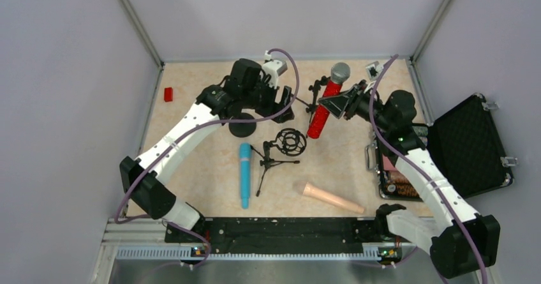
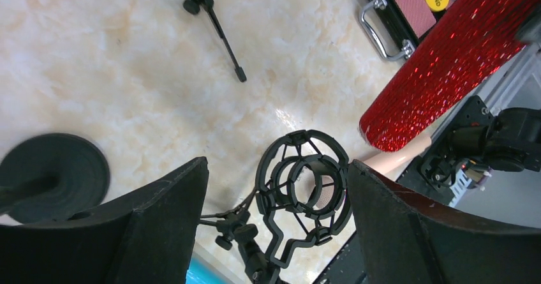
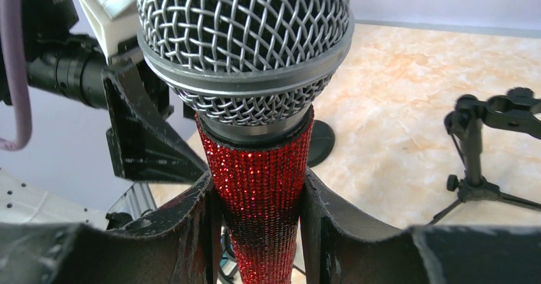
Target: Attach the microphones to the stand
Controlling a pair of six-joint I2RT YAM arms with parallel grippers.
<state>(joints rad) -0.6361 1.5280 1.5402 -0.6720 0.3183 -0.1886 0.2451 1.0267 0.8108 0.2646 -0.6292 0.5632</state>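
The glittery red microphone (image 1: pixel 321 113) with a silver mesh head (image 1: pixel 340 72) hangs tilted above the table, my right gripper (image 1: pixel 339 101) shut on its body (image 3: pixel 261 188). My left gripper (image 1: pixel 284 103) is open, its fingers (image 2: pixel 159 214) wide apart above the black shock-mount ring (image 2: pixel 306 194) of a small tripod stand (image 1: pixel 281 150). Nothing is between those fingers. The red microphone's butt end (image 2: pixel 440 67) hangs to the right of the ring. The light-blue microphone (image 1: pixel 245 174) lies left of the tripod. The peach-beige one (image 1: pixel 332 198) lies at the front right.
A round-base stand (image 1: pixel 242 125) sits under the left arm. Another small tripod clamp stand (image 1: pixel 315 94) stands just left of the red microphone. An open black case (image 1: pixel 469 145) lies at the right edge. A small red block (image 1: pixel 168 94) is at the far left.
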